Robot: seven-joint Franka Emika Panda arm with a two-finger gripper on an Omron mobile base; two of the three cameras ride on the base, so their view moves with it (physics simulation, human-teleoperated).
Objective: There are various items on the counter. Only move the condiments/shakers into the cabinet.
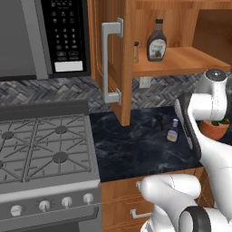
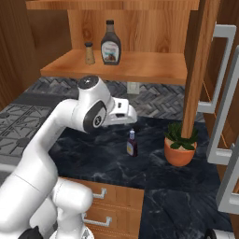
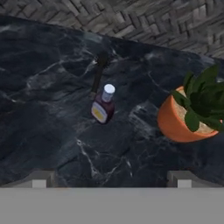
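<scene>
Dark-red bottle [image 3: 103, 106] stands upright on the black marbled tabletop [image 3: 52, 122], below and ahead of the gripper [image 3: 111, 179], whose jaws are spread wide and hold nothing. It looks small, light and rigid, probably smooth and a little slippery; its round body just under the pale cap seems the safest place to pinch. Beside it sits a leafy plant [image 3: 192, 111] in a glossy orange pot. Farther off, the wooden shaker [image 2: 88, 53] and the syrup bottle [image 2: 110, 43] already stand on the shelf of the warm brown cabinet [image 2: 140, 67].
</scene>
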